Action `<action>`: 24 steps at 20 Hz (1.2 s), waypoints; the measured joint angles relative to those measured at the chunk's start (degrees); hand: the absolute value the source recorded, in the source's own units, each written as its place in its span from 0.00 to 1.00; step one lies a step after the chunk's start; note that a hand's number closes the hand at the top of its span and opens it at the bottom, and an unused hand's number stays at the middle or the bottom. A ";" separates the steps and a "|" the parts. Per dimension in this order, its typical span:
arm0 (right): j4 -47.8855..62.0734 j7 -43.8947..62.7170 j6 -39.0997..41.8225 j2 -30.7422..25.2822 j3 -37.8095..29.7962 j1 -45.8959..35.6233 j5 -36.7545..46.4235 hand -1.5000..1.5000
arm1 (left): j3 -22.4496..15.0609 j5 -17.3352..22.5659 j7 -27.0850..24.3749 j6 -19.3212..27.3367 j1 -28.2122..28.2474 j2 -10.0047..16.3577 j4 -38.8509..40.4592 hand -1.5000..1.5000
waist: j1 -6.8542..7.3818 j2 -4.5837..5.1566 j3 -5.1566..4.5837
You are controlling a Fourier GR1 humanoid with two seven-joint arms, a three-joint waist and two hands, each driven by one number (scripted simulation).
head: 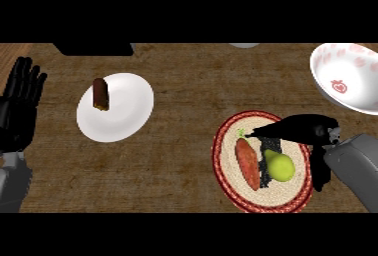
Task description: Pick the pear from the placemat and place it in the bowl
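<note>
Your right hand reaches in from the lower right on the grey right forearm, fingers stretched out to the left, thumb hanging down, not holding anything. Your left hand rests open at the left edge, fingers straight up, with the grey left forearm just below it

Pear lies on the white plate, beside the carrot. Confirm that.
Wrong place. The pear lies on the red-rimmed placemat, beside the carrot, not on the white plate, as the head view shows.
</note>
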 measured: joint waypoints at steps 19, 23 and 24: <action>8.89 -5.68 -5.50 6.94 1.15 2.43 15.27 0.00 | 2.92 -2.60 1.60 -2.83 -0.10 -2.03 -0.68 0.50 | -0.10 -0.12 -0.06; 10.46 -6.85 -7.11 7.92 0.54 3.66 17.91 0.00 | 3.43 -3.10 1.38 -3.13 -0.78 -2.55 0.00 0.50 | -0.19 -0.35 -0.20; 11.85 -7.59 -7.46 8.18 0.58 3.00 18.59 0.00 | 3.98 -2.84 1.14 -3.65 -0.67 -2.24 0.30 0.50 | -0.12 -0.44 -0.28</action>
